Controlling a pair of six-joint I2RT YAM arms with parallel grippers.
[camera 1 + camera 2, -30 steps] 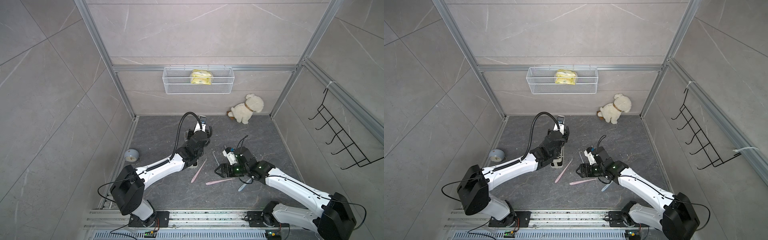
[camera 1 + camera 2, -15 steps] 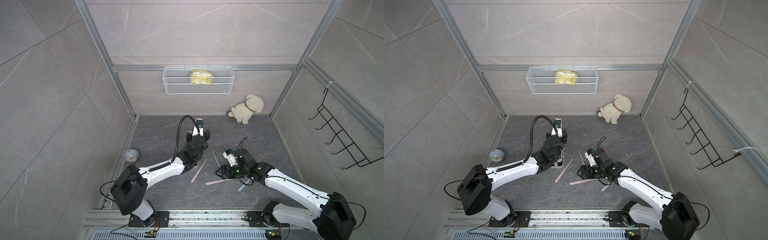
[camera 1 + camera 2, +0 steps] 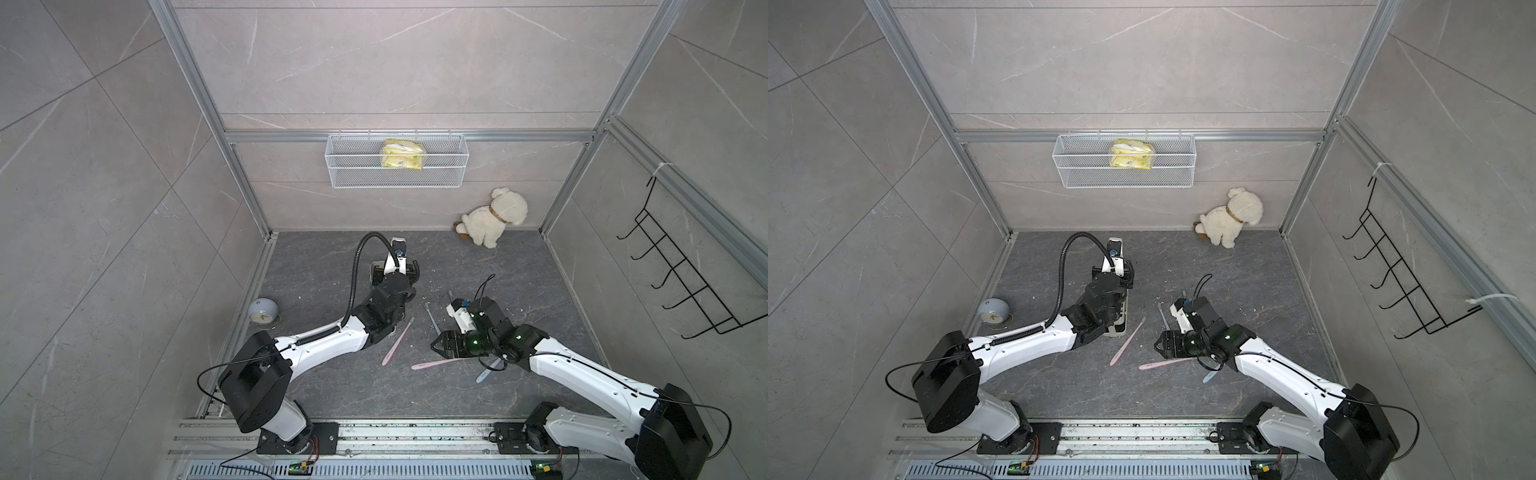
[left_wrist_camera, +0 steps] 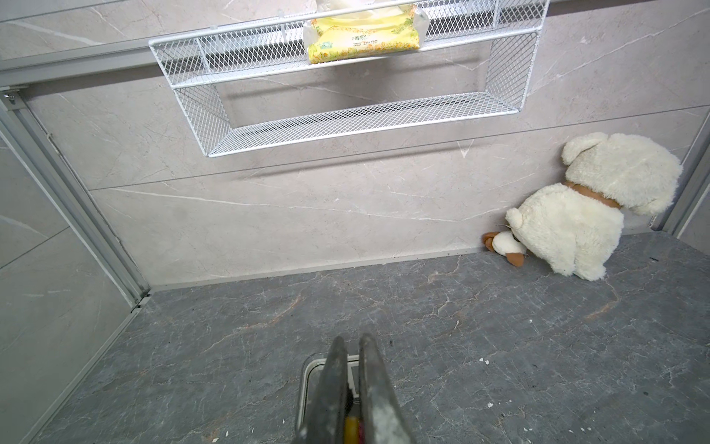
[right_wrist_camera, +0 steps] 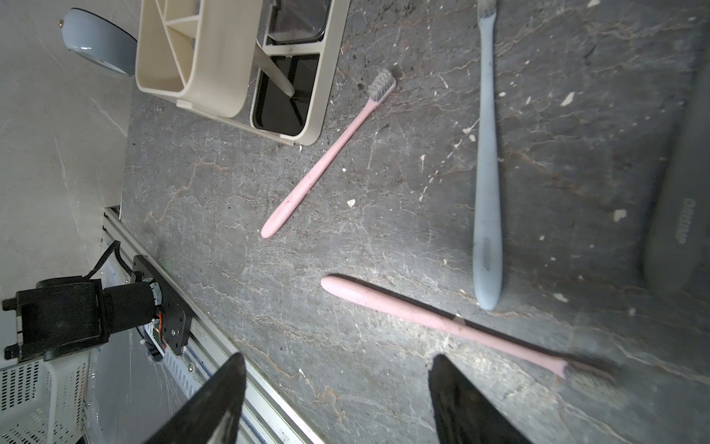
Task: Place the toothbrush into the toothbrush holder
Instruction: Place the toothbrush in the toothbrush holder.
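The cream-white toothbrush holder (image 5: 215, 69) lies on the dark floor, mostly hidden under my left arm in both top views (image 3: 1116, 330). A white toothbrush (image 5: 274, 73) leans in one of its compartments. My left gripper (image 4: 351, 340) is shut above the holder's clear-cup end (image 4: 307, 369). Several toothbrushes lie loose: a pink one (image 5: 326, 157) (image 3: 397, 343) beside the holder, a second pink one (image 5: 442, 319) (image 3: 440, 363) and grey-blue ones (image 5: 487, 173). My right gripper (image 5: 337, 357) (image 3: 436, 345) hangs open just above the floor, next to the second pink toothbrush, holding nothing.
A small round grey clock (image 3: 262, 311) stands by the left wall. A white mesh basket (image 3: 397, 166) with a yellow packet hangs on the back wall. A plush dog (image 3: 494, 220) sits in the back right corner. A black hook rack (image 3: 681, 282) is on the right wall.
My left arm has barely moved, its gripper still shut. The right arm has hardly moved.
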